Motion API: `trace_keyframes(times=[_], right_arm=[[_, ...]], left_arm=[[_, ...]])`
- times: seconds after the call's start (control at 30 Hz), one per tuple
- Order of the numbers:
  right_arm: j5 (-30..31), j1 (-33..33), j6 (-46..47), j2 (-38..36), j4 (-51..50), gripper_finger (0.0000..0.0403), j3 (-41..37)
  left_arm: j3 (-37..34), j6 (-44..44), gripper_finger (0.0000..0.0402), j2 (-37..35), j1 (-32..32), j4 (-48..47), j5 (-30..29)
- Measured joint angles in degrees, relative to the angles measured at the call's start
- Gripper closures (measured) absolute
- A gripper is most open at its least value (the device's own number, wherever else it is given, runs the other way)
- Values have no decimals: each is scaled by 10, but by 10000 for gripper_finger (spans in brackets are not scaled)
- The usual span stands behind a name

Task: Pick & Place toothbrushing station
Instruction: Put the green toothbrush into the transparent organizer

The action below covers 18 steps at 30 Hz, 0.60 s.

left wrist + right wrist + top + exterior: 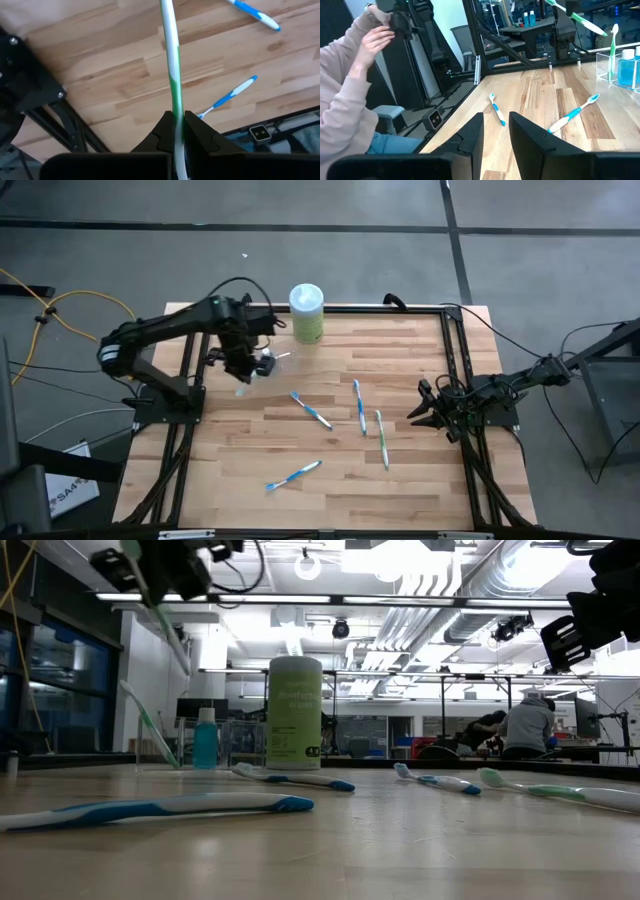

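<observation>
Up above the table's back-left part, the left gripper (179,131) is clenched on a green brush (172,65): the handle runs straight up between the two fingers (165,131), pinched near its lower end, and the long free part reaches on past the tips over the wood. In the low view the same green brush (160,595) hangs slanted from the gripper (160,565), well above the clear cup (160,745). That cup stands on the table (400,470) under the left gripper (240,365), near a pale green canister (306,313); one green brush (148,725) leans in it, and a blue bottle (205,738) stands just beside it.

Four more brushes lie flat on the wood, well apart from the cup: a blue one (311,410) near the middle, another blue one (359,405) right of it, a green one (381,438) beside that, and a blue one (293,475) nearer the front edge.

Over the table's right edge the right gripper (496,131) waits, fingers spread with nothing between them. Its wrist view shows a person's hand (377,37) and sleeve (345,100) beyond the table.
</observation>
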Motion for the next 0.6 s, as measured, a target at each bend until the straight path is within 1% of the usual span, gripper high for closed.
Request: trace_keyframes(times=[0.1,0.2,0.33,0.47,0.6], right_arm=[[0,0,0,0,0,319,0],[0,0,0,0,0,319,0],[0,0,0,0,0,319,0],[0,0,0,0,0,319,0],[0,0,0,0,0,319,0]], left_arm=[[-33,-11,391,-30,16,-1,9],[-63,-4,390,-40,39,0,22],[-93,34,390,-37,82,1,56],[-112,74,389,-25,122,2,64],[-113,120,388,-4,148,2,67]])
